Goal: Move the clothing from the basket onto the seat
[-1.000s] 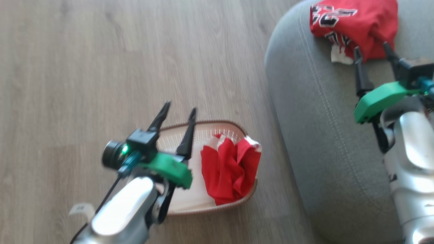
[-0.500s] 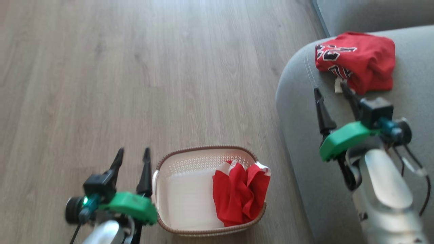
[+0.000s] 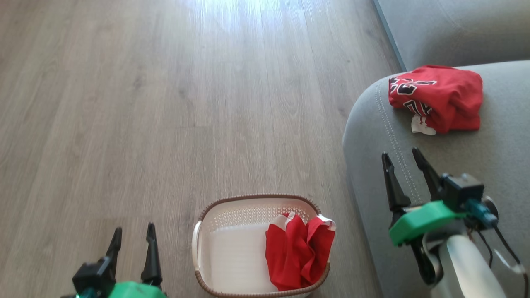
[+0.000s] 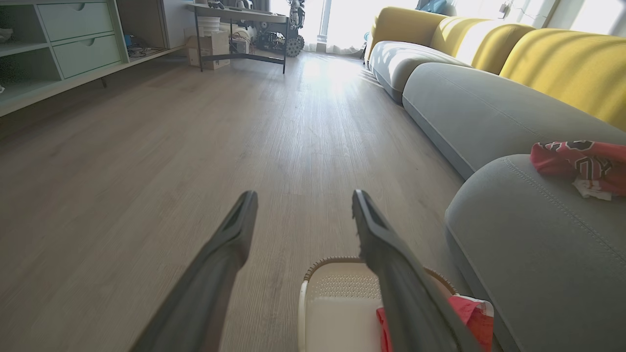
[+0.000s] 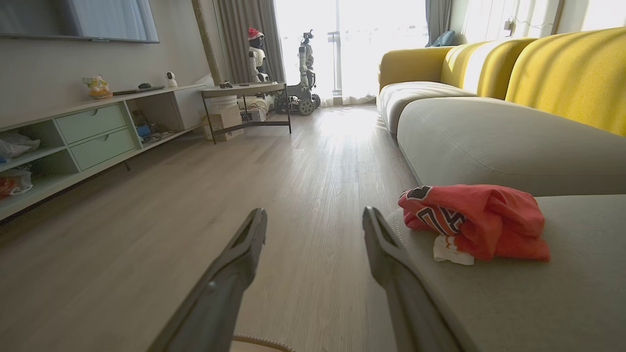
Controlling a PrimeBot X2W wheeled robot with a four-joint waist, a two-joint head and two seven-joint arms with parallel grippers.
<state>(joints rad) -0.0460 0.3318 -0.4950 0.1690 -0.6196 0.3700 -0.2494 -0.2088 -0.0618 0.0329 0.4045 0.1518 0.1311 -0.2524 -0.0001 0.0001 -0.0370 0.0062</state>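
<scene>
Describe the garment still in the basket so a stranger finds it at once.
Beside the grey sofa, a white basket stands on the floor. The red garment lies crumpled in its sofa-side half. Unlike the jersey on the sofa, it shows no lettering.

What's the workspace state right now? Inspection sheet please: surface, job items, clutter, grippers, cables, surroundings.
Surface: wood-look floor; the basket stands on it beside the grey sofa.
Job's things: one red garment bunched in the basket's right half; second red garment bunched on the sofa seat.
Clutter: nothing seen.
Grippers: left gripper open, empty, over the floor left of the basket; right gripper open, empty, over the sofa edge, short of the garment there.
Cables: black cables loop at the right wrist.
Surroundings: shelf unit, side table, yellow sofa backs, robots by the window.
</scene>
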